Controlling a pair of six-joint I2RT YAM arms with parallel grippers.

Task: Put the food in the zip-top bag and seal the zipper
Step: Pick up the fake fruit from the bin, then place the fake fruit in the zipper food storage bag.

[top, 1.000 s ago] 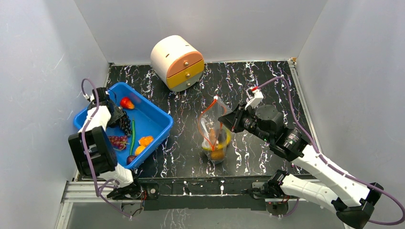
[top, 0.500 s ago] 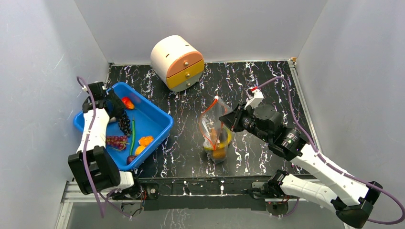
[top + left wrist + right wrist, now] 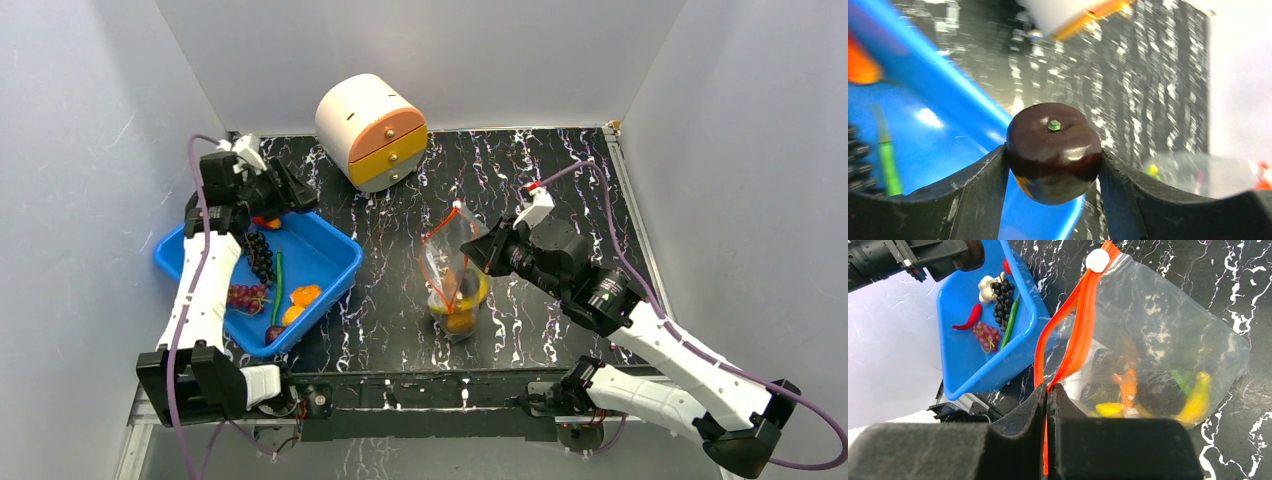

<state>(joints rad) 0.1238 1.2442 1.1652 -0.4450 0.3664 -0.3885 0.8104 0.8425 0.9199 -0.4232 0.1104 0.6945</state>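
Note:
My left gripper point(image 3: 287, 194) is shut on a dark purple round fruit point(image 3: 1053, 145) with a green stem dot, held above the far edge of the blue bin point(image 3: 338, 243). The clear zip-top bag point(image 3: 455, 275) stands mid-table, its mouth partly open. My right gripper point(image 3: 1048, 390) is shut on the red-orange zipper point(image 3: 1075, 335) and holds the bag up; a white slider point(image 3: 1097, 260) sits at the strip's far end. Inside the bag I see a yellow banana point(image 3: 1198, 397), an orange piece point(image 3: 1129, 382) and a green piece point(image 3: 1180, 381).
The bin holds dark grapes point(image 3: 262, 258), reddish grapes point(image 3: 245, 296), a green bean point(image 3: 277, 285), orange pieces point(image 3: 304, 295), white garlic point(image 3: 986, 285) and a red chili point(image 3: 968, 317). A round cream drawer box point(image 3: 370, 128) stands at the back.
My left gripper has risen out of the bin and swung toward the back and right, carrying the dark round fruit. The right gripper and the bag have barely moved.

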